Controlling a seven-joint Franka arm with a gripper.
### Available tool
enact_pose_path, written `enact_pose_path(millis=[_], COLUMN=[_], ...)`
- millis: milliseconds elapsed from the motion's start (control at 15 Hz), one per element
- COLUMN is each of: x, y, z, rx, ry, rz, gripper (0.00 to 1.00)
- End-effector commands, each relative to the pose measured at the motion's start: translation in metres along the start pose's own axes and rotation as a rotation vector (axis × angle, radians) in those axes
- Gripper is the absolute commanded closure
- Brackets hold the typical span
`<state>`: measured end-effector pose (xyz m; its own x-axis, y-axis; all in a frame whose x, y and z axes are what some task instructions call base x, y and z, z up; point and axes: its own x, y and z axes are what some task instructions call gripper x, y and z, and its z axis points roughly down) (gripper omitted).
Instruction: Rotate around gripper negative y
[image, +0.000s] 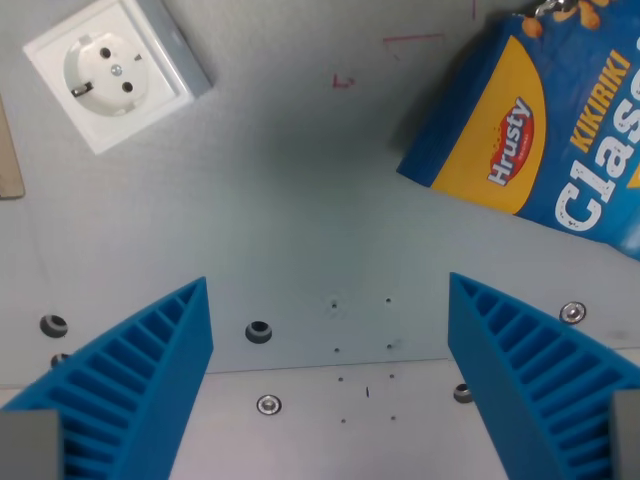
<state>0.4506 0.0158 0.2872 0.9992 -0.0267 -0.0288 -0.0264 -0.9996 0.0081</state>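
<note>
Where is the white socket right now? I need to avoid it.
The white socket sits in the wrist view's upper left on the grey table, far from the snack bag at upper right.

On my feed, a white wall socket (115, 72) in a square frame with a grey edge lies on the grey worktop (300, 200) at the far left, turned at an angle. At the far right lies a blue and yellow snack bag (545, 135) marked "Hrusty" and "KIKIRIKI", cut off by the picture's edge, well apart from the socket. A strip of light wood (8, 160) shows at the left edge. I see faint red marks (344, 81) on the worktop between socket and bag, and screws and holes (258, 331) nearer me.
</note>
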Motion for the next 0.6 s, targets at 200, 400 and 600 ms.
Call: enact_pose_path(millis=[200, 400, 600], x=[0.0027, 0.0027, 0.0027], y=[-0.0001, -0.0001, -0.0001], z=[-0.0049, -0.0049, -0.0049], rx=[0.001, 0.001, 0.001], ry=[-0.139, -0.179, -0.219], rz=[0.0, 0.0, 0.0], gripper=[0.0, 0.0, 0.0])
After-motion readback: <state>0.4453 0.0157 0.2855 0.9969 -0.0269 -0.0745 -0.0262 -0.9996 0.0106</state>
